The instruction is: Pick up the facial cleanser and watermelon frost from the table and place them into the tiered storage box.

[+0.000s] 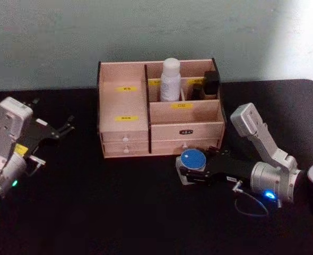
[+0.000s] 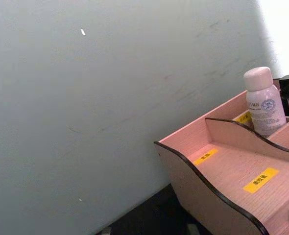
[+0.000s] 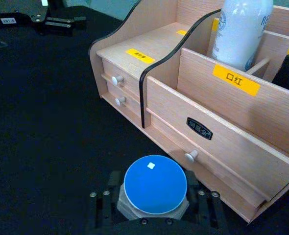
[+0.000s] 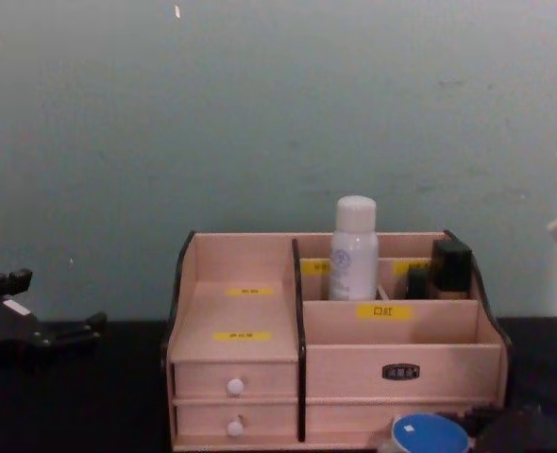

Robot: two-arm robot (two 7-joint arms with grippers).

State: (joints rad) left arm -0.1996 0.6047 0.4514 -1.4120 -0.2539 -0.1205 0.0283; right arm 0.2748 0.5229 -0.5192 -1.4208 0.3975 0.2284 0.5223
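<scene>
Head view: squat blue-lidded clear watermelon frost jar (image 1: 192, 158) is clamped by right gripper (image 1: 192, 167) just before light wooden tiered storage box (image 1: 124, 131), left gripper (image 1: 61, 129) parked leftward; right wrist view: its flat top is faced upward; chest view: tall white facial cleanser bottle (image 4: 353, 250) is stood upright in rear compartment.

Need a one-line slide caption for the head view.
Right claw grips the watermelon frost before the tiered storage box; facial cleanser already inside; left claw parked at left.
</scene>
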